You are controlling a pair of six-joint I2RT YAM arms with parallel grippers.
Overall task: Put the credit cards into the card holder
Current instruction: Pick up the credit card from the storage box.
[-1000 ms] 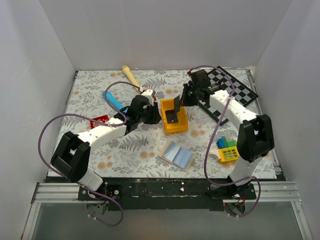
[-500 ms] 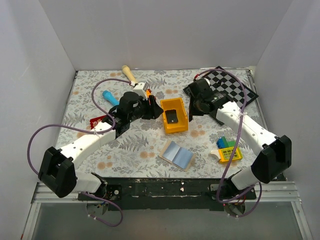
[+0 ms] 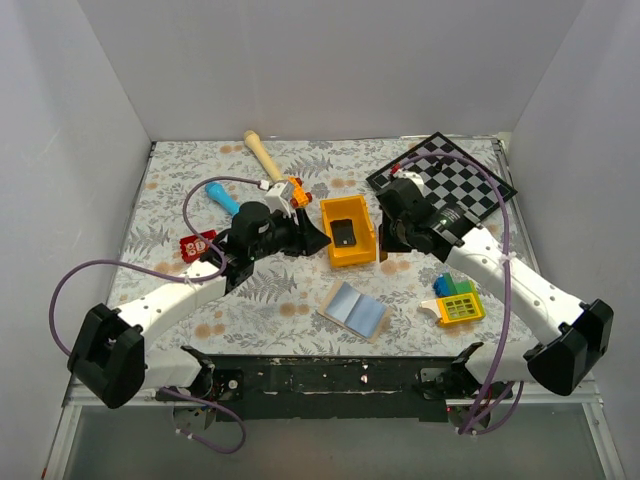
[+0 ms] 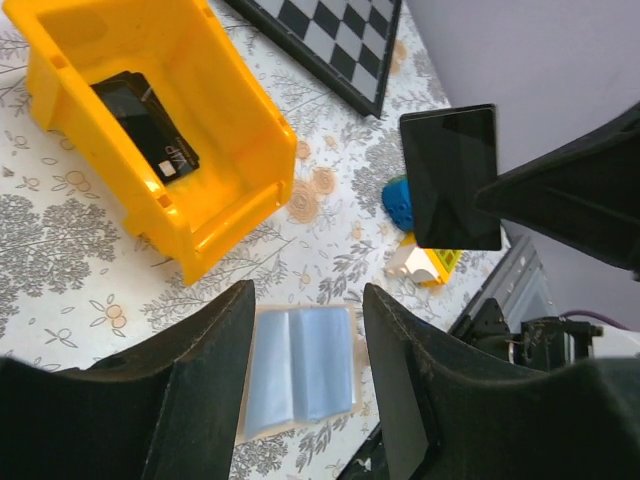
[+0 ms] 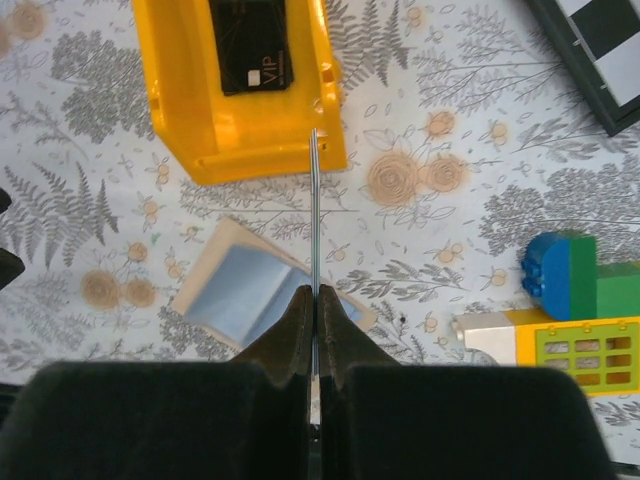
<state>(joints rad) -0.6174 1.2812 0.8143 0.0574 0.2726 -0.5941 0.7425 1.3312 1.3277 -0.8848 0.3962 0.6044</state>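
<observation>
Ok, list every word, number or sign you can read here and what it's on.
"VIP": on the black card lying in the yellow bin; its smaller print is unreadable.
White markings on the red card: too small to read.
No text shows on the held card in the right gripper.

three credit cards (image 3: pixel 195 244) (image 3: pixel 345 233) (image 4: pixel 455 175), one card holder (image 3: pixel 352 308)

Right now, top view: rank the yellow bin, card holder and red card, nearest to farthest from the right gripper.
From the right gripper:
1. yellow bin, just left of it
2. card holder, nearer the front edge
3. red card, far left
</observation>
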